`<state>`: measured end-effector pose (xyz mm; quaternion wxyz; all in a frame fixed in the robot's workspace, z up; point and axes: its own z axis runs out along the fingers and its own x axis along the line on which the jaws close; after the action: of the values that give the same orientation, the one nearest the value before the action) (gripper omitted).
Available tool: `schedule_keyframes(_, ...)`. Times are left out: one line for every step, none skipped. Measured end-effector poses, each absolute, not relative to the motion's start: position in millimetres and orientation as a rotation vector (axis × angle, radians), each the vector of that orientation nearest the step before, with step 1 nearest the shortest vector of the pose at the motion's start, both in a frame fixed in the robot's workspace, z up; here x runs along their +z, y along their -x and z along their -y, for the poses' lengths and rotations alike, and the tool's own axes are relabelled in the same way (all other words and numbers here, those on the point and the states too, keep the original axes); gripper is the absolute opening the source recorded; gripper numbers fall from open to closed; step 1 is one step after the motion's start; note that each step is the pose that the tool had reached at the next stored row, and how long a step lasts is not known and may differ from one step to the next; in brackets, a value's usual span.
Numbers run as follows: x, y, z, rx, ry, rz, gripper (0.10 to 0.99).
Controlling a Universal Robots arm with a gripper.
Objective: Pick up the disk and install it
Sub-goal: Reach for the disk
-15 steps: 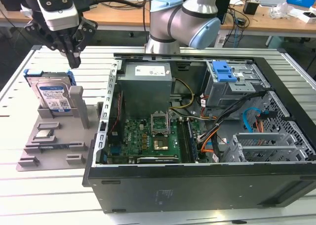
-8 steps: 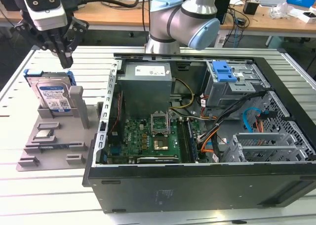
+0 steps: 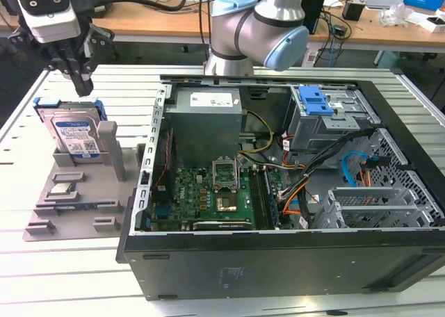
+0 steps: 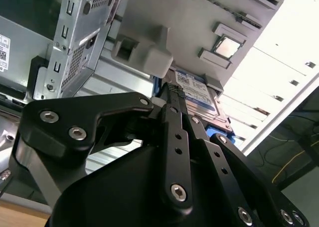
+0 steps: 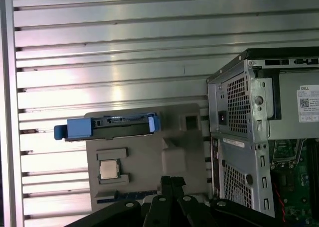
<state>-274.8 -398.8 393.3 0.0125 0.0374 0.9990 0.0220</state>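
The disk (image 3: 76, 133) is a silver drive with a white-and-blue label in a blue bracket. It stands on edge in a slot of the grey holder (image 3: 69, 206) at the exterior view's left. In the first wrist view the disk (image 5: 107, 127) shows edge-on as a blue strip; in the second wrist view the labelled face of the disk (image 4: 199, 95) lies just past the fingers. My gripper (image 3: 85, 87) hangs just above the disk's top edge without touching it. Its black fingers are pressed together with nothing between them, as the gripper (image 4: 174, 93) (image 5: 172, 181) shows in both wrist views.
A small square silver chip (image 3: 62, 189) lies on the holder in front of the disk. The open computer case (image 3: 278, 261) fills the exterior view's right, with a motherboard (image 3: 215, 192) and a drive cage with a blue latch (image 3: 313, 101). All rests on a slatted metal table (image 3: 83, 275).
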Motion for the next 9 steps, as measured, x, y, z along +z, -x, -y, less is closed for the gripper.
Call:
schedule_keyframes(393.3, 276.3, 398.8, 0.069, -0.117, -3.114, 0.102)
schedule_keyframes(393.3, 277.7, 398.8, 0.069, -0.117, -3.114, 0.102)
schedule_keyframes(393.3, 279.7, 398.8, 0.069, -0.117, -3.114, 0.102)
schedule_keyframes(393.2, 281.1, 398.8, 0.069, -0.117, -3.114, 0.102)
schedule_keyframes(393.3, 282.9, 398.8, 0.069, -0.117, -3.114, 0.102)
schedule_keyframes(393.3, 284.4, 398.8, 0.069, -0.117, -3.114, 0.102)
schedule_keyframes(393.2, 286.2, 398.8, 0.069, -0.116, -3.114, 0.102)
schedule_keyframes(393.2, 287.4, 398.8, 0.069, -0.117, -3.114, 0.102)
schedule_keyframes(393.3, 289.2, 398.9, 0.069, -0.116, -3.114, 0.102)
